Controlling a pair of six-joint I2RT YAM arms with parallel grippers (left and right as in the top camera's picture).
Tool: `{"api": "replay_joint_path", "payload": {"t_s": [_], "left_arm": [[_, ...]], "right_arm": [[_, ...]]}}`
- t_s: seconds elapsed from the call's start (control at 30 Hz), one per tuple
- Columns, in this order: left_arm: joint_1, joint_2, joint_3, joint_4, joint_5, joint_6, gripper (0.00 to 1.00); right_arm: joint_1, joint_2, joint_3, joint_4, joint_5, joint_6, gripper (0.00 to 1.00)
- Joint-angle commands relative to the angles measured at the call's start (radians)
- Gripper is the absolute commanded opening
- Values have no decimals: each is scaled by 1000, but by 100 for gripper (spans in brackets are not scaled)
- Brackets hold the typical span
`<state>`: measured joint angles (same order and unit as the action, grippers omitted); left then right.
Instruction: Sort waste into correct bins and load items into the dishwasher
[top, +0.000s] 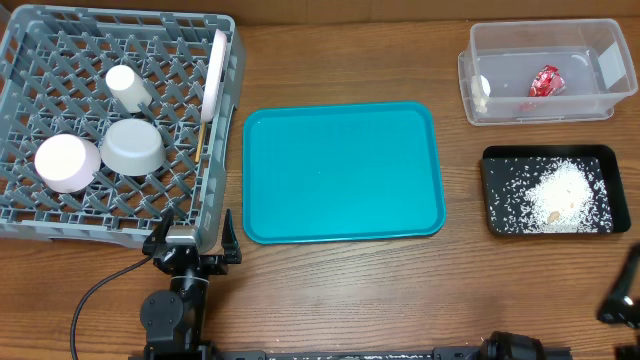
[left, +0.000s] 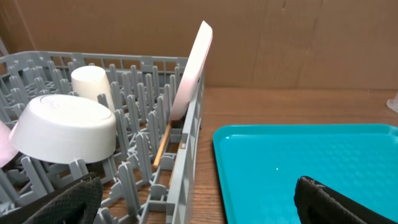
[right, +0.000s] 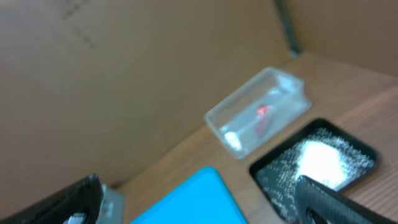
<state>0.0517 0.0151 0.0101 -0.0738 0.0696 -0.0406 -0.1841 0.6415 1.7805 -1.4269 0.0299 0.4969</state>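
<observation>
Grey rack (top: 100, 228) fills the desk's (top: 400, 290) far left corner. In it I see the plate (top: 217, 75) on edge against the right wall, the cup (top: 127, 87), a grey-blue bowl (top: 133, 146) and a pink bowl (top: 67, 162), both mouth down, and chopsticks (left: 161, 146) low beside the plate.

The tub (top: 600, 105) in the far right corner holds the red wrapper (top: 545, 81) and the tissue (top: 481, 88). Just nearer along the right edge, the black tray (top: 495, 165) holds the rice (top: 560, 195), heaped towards its right.

A teal tray (top: 343, 172) lies mid-desk, and bare wood lies on its near side.

My left gripper (top: 195, 240) hangs at the rack's near right corner, fingers spread wide with nothing between them. My right gripper (right: 199, 208) is also spread wide and holds nothing. Overhead it is mostly cut off at the near right corner.

The right wrist view is blurred, so the tub's contents there are only smudges. The pink bowl is clipped at the left wrist view's edge.
</observation>
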Motion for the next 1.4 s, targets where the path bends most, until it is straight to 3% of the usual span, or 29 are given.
{"api": "replay_joint_path", "payload": {"t_s": [0.0, 0.3, 0.6, 0.83, 0.97, 1.2, 1.37], "left_arm": [[-6, -11, -5, 0, -10, 29, 100], [-6, -11, -5, 0, -10, 29, 100], [-6, -11, -5, 0, -10, 29, 100], [-6, -11, -5, 0, -10, 29, 100], [-6, -11, -5, 0, -10, 29, 100], [-6, -11, -5, 0, -10, 29, 100], [-6, -11, -5, 0, -10, 29, 100]], "right_arm": [[53, -107, -301, 188, -116, -7, 100], [191, -446, -1127, 740, -210, -6, 100], [197, -640, -1582, 1199, -268, -6, 100], [197, -639, -1769, 1491, -271, -6, 100], [200, -639, -1773, 1514, -244, -69, 100], [200, -639, -1773, 1403, -194, -381, 100], [200, -639, -1772, 1342, -66, -393, 100]]}}
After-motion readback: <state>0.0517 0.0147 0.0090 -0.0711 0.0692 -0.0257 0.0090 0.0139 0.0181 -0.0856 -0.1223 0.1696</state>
